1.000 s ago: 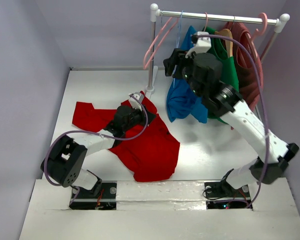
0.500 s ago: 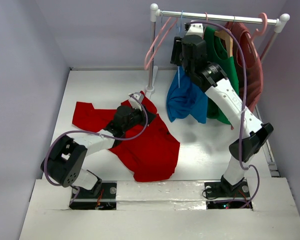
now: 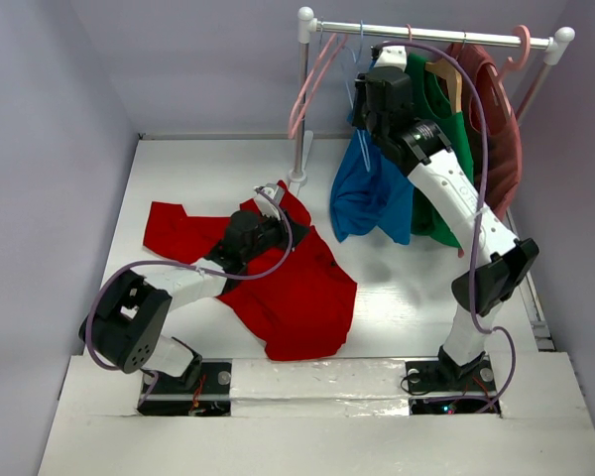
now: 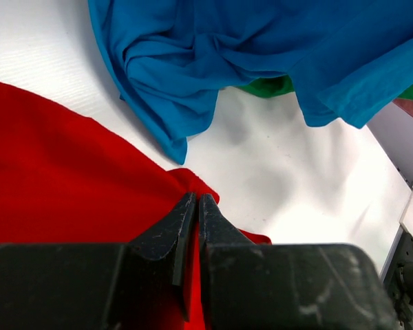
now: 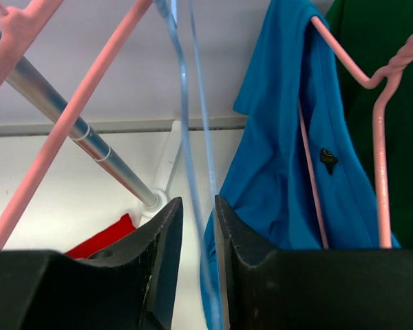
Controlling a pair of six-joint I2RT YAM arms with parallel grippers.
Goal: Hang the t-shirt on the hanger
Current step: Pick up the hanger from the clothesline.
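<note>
The bright red t-shirt point(image 3: 302, 293) lies crumpled on the white table, left of centre. My left gripper point(image 3: 276, 203) rests low at its far edge and is shut on a fold of the t-shirt point(image 4: 69, 172), with red fabric pinched between the left gripper's point(image 4: 196, 201) jaws. The thin light-blue hanger point(image 3: 358, 45) hangs by its hook on the rail, just left of the blue shirt. My right gripper point(image 3: 363, 111) is raised to it. In the right wrist view the right gripper point(image 5: 194, 201) is open, with the hanger's point(image 5: 184, 137) two thin bars running between the jaws.
A clothes rack point(image 3: 431, 35) stands at the back with its pole point(image 3: 302, 99) and foot on the table. It carries pink hangers point(image 3: 312, 84), a blue shirt point(image 3: 367, 203), a green shirt point(image 3: 446, 129), a wooden hanger point(image 3: 451, 79) and a dark maroon shirt point(image 3: 496, 129).
My right arm has swung down and back from in front of the blue shirt to the light-blue hanger on the rail. The left arm and t-shirt have not moved.
</note>
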